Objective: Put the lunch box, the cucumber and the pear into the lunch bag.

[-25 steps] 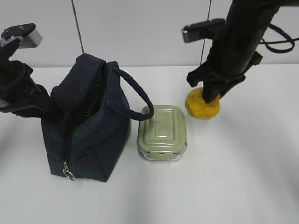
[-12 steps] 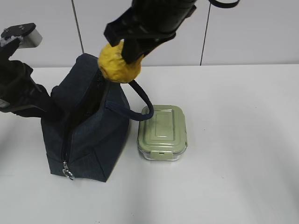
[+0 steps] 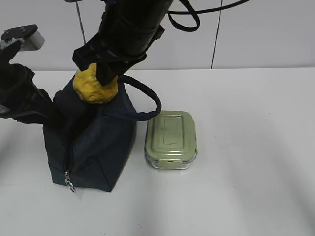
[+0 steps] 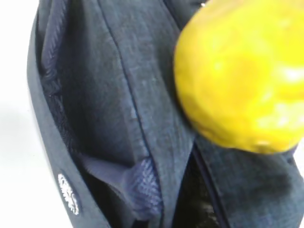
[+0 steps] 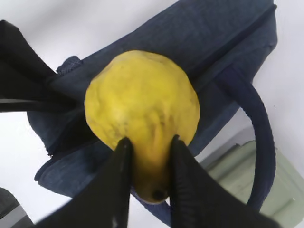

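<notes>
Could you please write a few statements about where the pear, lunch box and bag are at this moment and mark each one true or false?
1. The right gripper is shut on the pear. True.
2. The pear rests on the table. False: it is held above the lunch bag, at its open top.
3. The lunch box stands on the table beside the bag. True.
4. The lunch box's lid is off. False: the green lid is on.
5. The cucumber lies beside the lunch box. False: no cucumber is visible on the table.
</notes>
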Action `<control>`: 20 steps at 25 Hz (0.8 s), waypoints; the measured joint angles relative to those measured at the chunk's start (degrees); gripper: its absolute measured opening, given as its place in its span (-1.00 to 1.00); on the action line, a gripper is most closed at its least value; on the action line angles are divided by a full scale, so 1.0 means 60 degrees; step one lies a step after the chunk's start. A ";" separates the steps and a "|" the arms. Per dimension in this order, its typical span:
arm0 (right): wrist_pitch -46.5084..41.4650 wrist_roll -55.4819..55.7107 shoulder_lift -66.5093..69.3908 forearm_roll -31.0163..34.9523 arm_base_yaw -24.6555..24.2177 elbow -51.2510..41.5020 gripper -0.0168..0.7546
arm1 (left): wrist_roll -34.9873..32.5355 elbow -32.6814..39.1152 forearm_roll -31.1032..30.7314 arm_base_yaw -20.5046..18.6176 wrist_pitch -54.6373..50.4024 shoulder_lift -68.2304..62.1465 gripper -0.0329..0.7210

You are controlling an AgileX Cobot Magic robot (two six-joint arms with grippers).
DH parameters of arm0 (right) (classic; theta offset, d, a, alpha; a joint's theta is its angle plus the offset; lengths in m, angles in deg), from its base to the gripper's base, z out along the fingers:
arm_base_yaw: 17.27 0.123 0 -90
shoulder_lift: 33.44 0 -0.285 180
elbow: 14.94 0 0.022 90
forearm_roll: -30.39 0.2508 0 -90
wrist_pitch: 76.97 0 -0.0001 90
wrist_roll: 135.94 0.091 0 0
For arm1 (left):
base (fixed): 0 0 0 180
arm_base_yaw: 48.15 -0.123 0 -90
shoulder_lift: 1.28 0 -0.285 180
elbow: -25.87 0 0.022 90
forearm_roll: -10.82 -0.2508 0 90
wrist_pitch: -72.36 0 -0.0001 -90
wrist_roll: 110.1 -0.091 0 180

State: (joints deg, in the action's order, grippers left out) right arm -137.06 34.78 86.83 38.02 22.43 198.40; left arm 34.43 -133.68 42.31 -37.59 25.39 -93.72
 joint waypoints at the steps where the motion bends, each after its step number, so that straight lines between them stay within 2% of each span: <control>1: 0.0019 -0.0041 0.0022 0.0024 0.0000 0.0016 -0.57 | 0.0000 0.0000 -0.0005 0.0000 0.0000 0.0000 -0.91; 12: -0.0111 -0.0332 0.0060 0.0613 0.0000 0.1197 -0.58 | 0.0000 0.0000 -0.0012 0.0000 0.0000 0.0000 -0.91; 16: -0.0795 -0.0418 0.0684 0.0632 0.0000 0.1232 -0.58 | 0.0000 0.0000 -0.0028 0.0000 0.0000 0.0000 -0.91; 20: -0.1409 -0.0245 0.1227 -0.0148 0.0015 0.1232 -0.58 | 0.0000 0.0000 -0.0072 0.0000 0.0000 -0.0016 -0.91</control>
State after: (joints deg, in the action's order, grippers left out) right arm -145.51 33.31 94.19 37.14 22.52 205.79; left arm 34.43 -133.68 41.88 -37.59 25.39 -93.82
